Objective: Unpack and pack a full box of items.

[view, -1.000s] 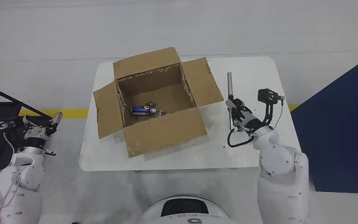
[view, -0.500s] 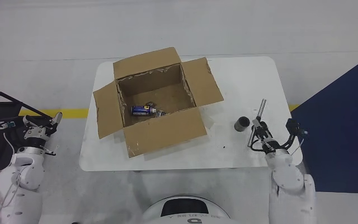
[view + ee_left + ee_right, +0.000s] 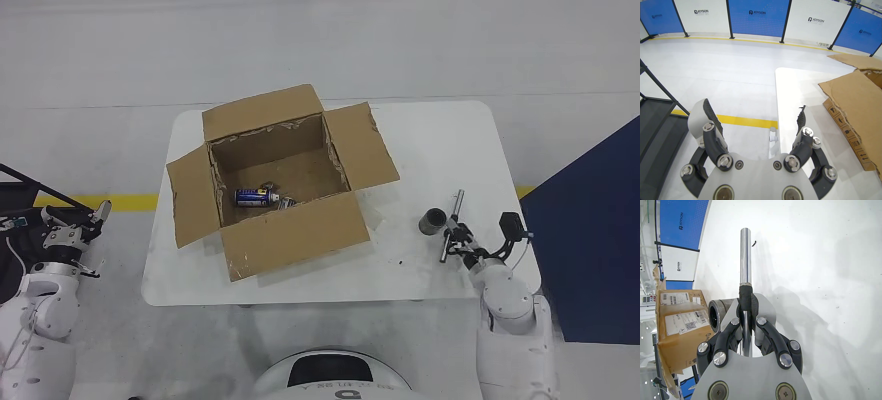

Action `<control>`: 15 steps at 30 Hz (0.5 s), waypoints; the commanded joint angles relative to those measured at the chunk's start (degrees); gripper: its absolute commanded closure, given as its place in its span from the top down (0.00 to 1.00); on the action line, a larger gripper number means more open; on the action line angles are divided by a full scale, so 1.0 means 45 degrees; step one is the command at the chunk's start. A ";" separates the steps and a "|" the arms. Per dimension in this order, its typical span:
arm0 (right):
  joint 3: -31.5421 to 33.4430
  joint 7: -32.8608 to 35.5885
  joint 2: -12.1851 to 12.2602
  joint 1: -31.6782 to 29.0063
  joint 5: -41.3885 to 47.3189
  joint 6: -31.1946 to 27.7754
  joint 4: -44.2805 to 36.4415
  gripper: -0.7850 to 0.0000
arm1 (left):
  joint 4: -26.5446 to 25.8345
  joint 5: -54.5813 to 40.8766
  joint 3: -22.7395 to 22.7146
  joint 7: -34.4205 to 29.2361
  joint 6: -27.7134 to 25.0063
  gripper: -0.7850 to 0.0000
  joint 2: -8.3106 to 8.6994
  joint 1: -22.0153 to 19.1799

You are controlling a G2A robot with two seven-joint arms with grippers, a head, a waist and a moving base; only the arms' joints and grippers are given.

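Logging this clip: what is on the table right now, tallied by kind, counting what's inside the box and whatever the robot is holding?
cardboard box, flaps open: 1
metal rod, gripped in the right hand: 1
short metal sleeve, on the table: 1
blue can, inside the box: 1
small grey piece beside the can, kind unclear: 1
Total: 5

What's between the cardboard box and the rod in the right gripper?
A short dark cylinder lies on the white table between the box and the rod, close beside the rod, as the top view shows.
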 commanded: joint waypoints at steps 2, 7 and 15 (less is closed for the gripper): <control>-0.0098 0.0238 0.0071 0.0217 -0.0228 0.0362 0.0020 0.00 | 0.0000 0.0000 0.0000 0.0000 0.0000 1.00 0.0000 0.0000; -0.0209 0.0303 0.0159 0.0250 -0.0309 0.0576 -0.0060 0.00 | 0.0000 0.0000 0.0000 0.0000 0.0000 1.00 0.0000 0.0000; -0.0303 0.0692 0.0311 0.0212 -0.0481 0.1077 -0.0074 0.15 | 0.0000 0.0000 0.0000 0.0000 0.0000 1.00 0.0000 0.0000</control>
